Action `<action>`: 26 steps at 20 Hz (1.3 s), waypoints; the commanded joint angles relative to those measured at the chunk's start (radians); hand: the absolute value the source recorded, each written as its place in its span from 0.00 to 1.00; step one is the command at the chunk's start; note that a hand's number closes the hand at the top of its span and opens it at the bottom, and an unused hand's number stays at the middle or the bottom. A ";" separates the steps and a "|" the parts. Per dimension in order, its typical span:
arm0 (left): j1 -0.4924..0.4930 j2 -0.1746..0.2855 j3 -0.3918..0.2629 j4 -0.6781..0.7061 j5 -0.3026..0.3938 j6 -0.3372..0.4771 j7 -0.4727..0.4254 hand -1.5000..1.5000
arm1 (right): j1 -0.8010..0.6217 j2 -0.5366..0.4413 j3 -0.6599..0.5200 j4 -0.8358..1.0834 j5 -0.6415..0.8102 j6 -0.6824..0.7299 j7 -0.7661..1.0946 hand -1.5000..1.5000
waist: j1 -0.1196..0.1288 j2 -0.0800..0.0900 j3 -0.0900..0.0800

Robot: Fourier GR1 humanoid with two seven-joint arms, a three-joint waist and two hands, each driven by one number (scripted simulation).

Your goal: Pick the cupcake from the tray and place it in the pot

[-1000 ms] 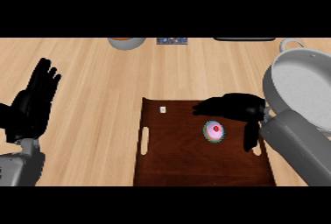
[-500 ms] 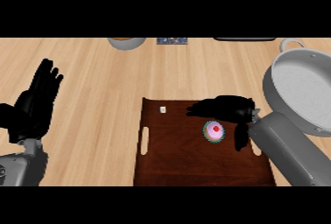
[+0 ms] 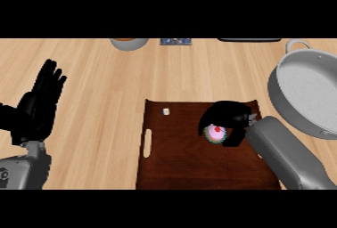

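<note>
Counter is looking like pale wood, grain running across it, satin rather than shiny. Tray is reading as dark stained wood with a faint sheen. Pot is coming across as grey metal, dull and brushed inside. Left hand and right hand are both looking like matt black plastic. Cupcake icing is looking glossy pink.

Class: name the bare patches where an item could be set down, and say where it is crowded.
Free: the wooden counter between the left robot hand and the tray; the tray's near half, below the cupcake; the pot, inside. Crowded: the tray's far right corner, where the right robot hand curls round the cupcake beside the pot.
</note>
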 commanded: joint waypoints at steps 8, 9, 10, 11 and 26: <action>-0.001 -0.014 0.019 0.022 -0.033 -0.022 -0.019 0.50 | -0.017 0.087 -0.051 0.185 0.143 -0.124 -0.147 1.00 | 0.001 0.001 0.000; 0.015 -0.044 0.021 0.051 -0.026 -0.018 -0.073 0.50 | -0.017 0.050 -0.061 0.099 0.140 -0.069 -0.160 1.00 | -0.003 0.000 0.000; -0.005 -0.017 0.046 0.068 -0.015 -0.024 -0.063 0.50 | 0.086 0.079 -0.061 0.011 0.114 -0.053 0.007 1.00 | -0.013 -0.003 0.000; 0.021 -0.009 0.027 -0.017 -0.027 -0.004 0.007 0.50 | 0.113 0.095 -0.105 -0.015 0.085 -0.057 0.113 1.00 | -0.024 -0.011 0.000; 0.043 0.001 0.056 -0.050 -0.013 0.007 0.044 0.50 | 0.519 0.312 -0.279 -0.731 0.027 -0.212 0.793 1.00 | -0.076 -0.027 -0.001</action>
